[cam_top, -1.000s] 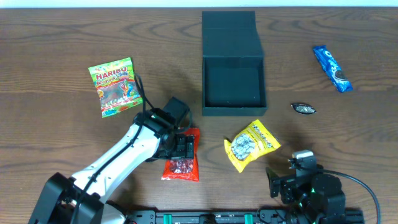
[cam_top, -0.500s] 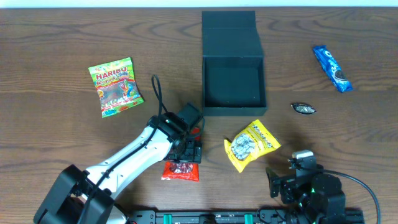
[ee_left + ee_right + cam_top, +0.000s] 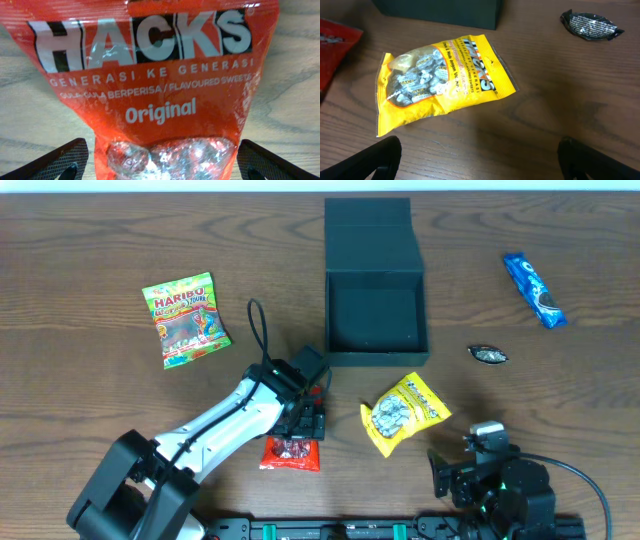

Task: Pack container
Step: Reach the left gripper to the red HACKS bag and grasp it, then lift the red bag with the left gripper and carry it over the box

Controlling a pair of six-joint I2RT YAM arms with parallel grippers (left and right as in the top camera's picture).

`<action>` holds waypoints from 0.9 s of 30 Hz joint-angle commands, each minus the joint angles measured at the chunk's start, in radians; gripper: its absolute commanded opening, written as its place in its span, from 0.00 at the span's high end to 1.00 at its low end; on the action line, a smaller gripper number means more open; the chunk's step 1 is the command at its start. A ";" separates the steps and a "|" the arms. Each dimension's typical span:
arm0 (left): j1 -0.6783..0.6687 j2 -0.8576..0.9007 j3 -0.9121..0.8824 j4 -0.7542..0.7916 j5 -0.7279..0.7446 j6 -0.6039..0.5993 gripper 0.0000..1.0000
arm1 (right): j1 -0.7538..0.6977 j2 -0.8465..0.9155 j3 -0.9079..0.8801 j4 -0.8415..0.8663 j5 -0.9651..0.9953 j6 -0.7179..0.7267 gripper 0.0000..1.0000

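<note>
The dark teal-black square container (image 3: 376, 356) stands open at the top middle, its flap lid (image 3: 369, 230) folded back. A red Hacks packet (image 3: 293, 450) lies below its left corner and fills the left wrist view (image 3: 150, 95). My left gripper (image 3: 303, 417) is open right over the packet, one finger on each side (image 3: 161, 167), not closed on it. My right gripper (image 3: 470, 470) is open and empty at the front right, with bare table between its fingers (image 3: 480, 160).
A yellow Hacks packet (image 3: 404, 412) lies right of the red one and shows in the right wrist view (image 3: 437, 75). A Haribo bag (image 3: 184, 319) is at the left. A blue Oreo pack (image 3: 534, 289) and a small dark wrapper (image 3: 488, 355) are at the right.
My left arm has moved right and forward over the red packet and settled lower on it. The right arm has not moved.
</note>
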 commanded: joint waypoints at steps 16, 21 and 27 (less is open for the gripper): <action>-0.001 0.027 0.034 0.016 -0.011 -0.013 0.04 | -0.008 -0.006 -0.002 -0.007 0.002 -0.011 0.01; -0.001 0.035 0.035 0.019 -0.010 -0.013 0.03 | -0.008 -0.006 -0.002 -0.007 0.002 -0.011 0.01; -0.001 0.039 0.037 0.019 -0.003 -0.010 0.29 | -0.008 -0.006 -0.002 -0.007 0.002 -0.011 0.01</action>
